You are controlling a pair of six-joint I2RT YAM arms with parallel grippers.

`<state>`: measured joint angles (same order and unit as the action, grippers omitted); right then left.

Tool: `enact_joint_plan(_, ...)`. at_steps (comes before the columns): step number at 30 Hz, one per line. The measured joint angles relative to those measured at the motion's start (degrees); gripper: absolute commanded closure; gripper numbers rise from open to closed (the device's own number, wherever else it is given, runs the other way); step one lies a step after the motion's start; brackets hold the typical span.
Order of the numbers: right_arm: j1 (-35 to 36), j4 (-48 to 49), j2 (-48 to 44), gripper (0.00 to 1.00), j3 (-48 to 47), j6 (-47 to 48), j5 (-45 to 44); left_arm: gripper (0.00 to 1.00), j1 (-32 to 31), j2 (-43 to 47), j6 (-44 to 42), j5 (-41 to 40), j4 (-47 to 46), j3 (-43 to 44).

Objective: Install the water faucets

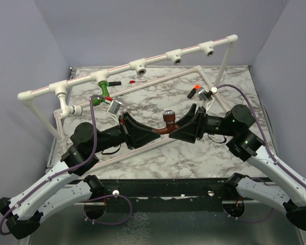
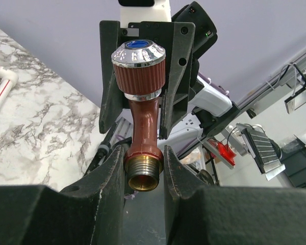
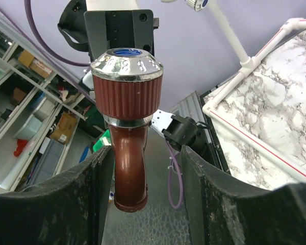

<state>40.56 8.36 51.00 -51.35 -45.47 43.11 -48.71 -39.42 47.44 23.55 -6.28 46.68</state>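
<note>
The dark reddish-brown faucet (image 1: 168,120) hangs above the table's middle, chrome-capped knob up, between my two grippers. My left gripper (image 1: 155,134) is shut on its brass threaded end (image 2: 143,176); both fingers press the thread in the left wrist view (image 2: 144,164). My right gripper (image 1: 174,131) is open around the curved spout (image 3: 128,168), with a clear gap on the right side (image 3: 148,173). The green faucet (image 1: 102,92) hangs from a tee of the white pipe rail (image 1: 139,65). A white faucet's chrome knob (image 1: 212,92) shows by the frame's left post.
The white pipe frame (image 1: 158,81) spans the back, with several open tees along the top rail. A small orange-and-black cylinder (image 1: 196,91) lies near the right arm's wrist. A small red piece (image 1: 133,81) lies on the marble table (image 1: 234,81) behind the rail.
</note>
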Motion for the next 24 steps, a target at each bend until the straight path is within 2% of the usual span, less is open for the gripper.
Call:
enact_joint_plan(14,0.00,0.63,-1.53,0.58,0.00,0.04,0.02,1.00,0.02,0.48,-0.94,-0.46,1.88,0.00)
enact_joint_plan(24,0.00,0.66,-1.57,0.60,0.22,0.00,-0.02,1.00,0.00,0.48,-1.20,-0.52,2.32,0.00)
